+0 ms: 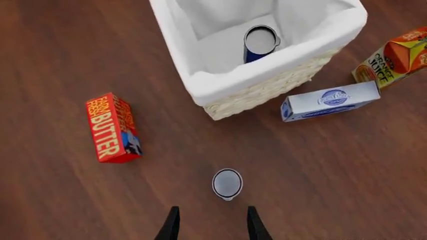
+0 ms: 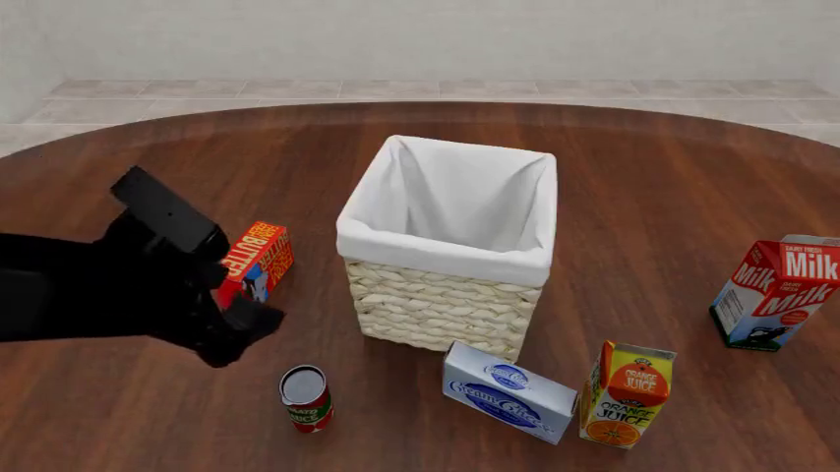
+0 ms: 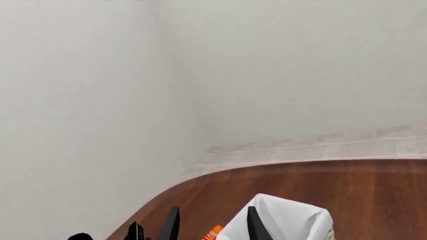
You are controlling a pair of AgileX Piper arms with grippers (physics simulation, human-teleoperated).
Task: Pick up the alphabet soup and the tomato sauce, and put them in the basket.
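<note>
front view: "butter" box (image 2: 258, 261), "milk" carton (image 2: 777, 293)

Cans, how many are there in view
2: the tomato sauce stands on the table before the basket; another can lies inside the basket. More may be hidden there.

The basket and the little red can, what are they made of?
The basket looks like pale woven wicker, from its braided strands, with a soft white cloth lining folded over the rim. The tomato sauce looks like metal: a smooth silvery top, with a red label, likely paper.
</note>
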